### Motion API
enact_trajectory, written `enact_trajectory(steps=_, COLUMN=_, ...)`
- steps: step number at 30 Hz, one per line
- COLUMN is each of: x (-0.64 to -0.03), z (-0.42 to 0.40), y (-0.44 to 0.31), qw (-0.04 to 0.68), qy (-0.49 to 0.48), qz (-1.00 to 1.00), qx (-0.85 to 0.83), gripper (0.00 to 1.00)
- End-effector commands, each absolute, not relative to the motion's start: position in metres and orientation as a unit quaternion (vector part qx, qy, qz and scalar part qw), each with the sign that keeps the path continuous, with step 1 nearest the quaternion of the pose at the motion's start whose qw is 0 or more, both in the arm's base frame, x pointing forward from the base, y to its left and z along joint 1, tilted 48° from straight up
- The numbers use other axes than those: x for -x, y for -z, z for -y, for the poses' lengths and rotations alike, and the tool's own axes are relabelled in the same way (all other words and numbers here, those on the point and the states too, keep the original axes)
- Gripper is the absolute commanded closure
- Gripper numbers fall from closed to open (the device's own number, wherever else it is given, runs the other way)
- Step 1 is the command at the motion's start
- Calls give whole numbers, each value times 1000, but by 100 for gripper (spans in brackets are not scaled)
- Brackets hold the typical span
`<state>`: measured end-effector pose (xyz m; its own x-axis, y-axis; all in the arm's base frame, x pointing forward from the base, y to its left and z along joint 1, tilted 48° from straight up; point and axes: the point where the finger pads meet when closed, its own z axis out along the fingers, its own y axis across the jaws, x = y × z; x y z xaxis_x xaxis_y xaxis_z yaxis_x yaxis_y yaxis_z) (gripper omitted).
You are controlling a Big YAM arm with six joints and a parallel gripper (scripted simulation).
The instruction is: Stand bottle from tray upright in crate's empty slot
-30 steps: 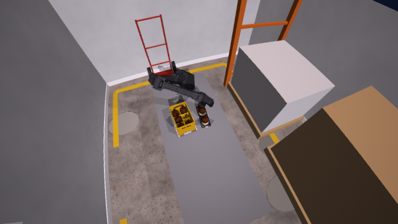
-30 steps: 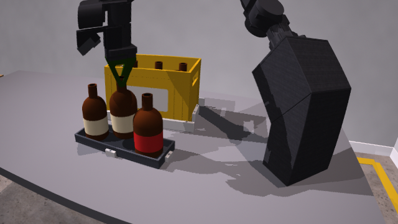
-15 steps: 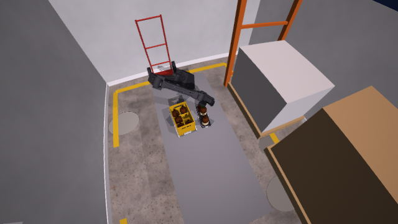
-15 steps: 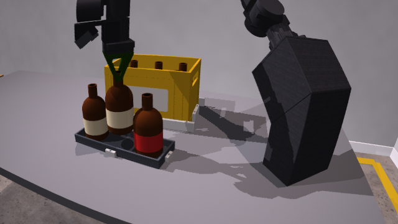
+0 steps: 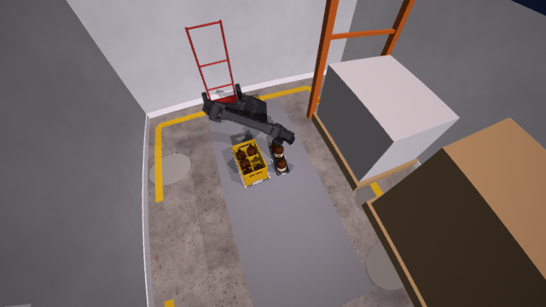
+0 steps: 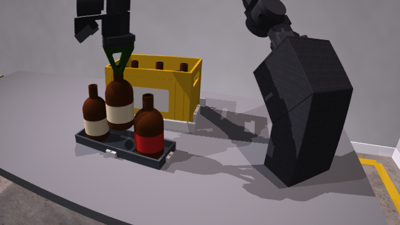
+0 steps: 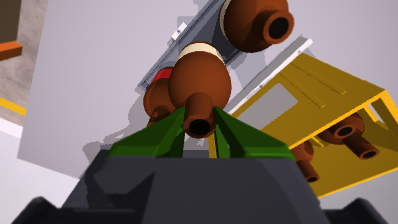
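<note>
Beneath the gripper (image 6: 118, 71) (image 7: 199, 111), its fingers closed on the neck, hangs the middle cream-labelled bottle (image 6: 119, 94) (image 7: 200, 82), long axis roughly upright, base seemingly just above the tray (image 6: 167, 152) (image 7: 218, 27). Beside the hand, on the side opposite the tray's outer edge, stands the yellow crate (image 5: 257, 177) (image 6: 184, 94) (image 7: 260, 117). The governing relation is lateral: the slot probably lies across the crate's near wall, so the base should clear that rim before any sideways travel, lest the crate be shoved.
</note>
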<state>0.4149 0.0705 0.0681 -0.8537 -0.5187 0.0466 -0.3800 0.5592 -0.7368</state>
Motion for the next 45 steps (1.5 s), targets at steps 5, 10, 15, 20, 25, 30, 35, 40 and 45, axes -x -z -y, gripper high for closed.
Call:
enact_trajectory(steps=5, x=-426, z=-93, y=-96, qw=119, qy=388, qz=-880, qx=249, gripper=100)
enact_trajectory(steps=10, x=-425, z=-96, y=-100, qw=120, qy=387, qz=-880, qx=249, gripper=100)
enact_trajectory(steps=15, x=-423, z=-99, y=-103, qw=120, qy=387, qz=-880, qx=249, gripper=100)
enact_trajectory(steps=20, x=-423, z=-100, y=-104, qw=120, qy=387, qz=-880, qx=249, gripper=100)
enact_trajectory(steps=25, x=-422, z=-101, y=-105, qw=120, qy=387, qz=-880, qx=249, gripper=100)
enact_trajectory(steps=30, x=-422, z=-102, y=-106, qw=120, qy=387, qz=-880, qx=249, gripper=100)
enact_trajectory(steps=35, x=-422, z=-102, y=-106, qw=119, qy=387, qz=-880, qx=250, gripper=100)
enact_trajectory(steps=40, x=-422, z=-102, y=-106, qw=119, qy=387, qz=-880, qx=250, gripper=100)
enact_trajectory(steps=45, x=-422, z=-102, y=-106, qw=119, qy=387, qz=-880, qx=250, gripper=100)
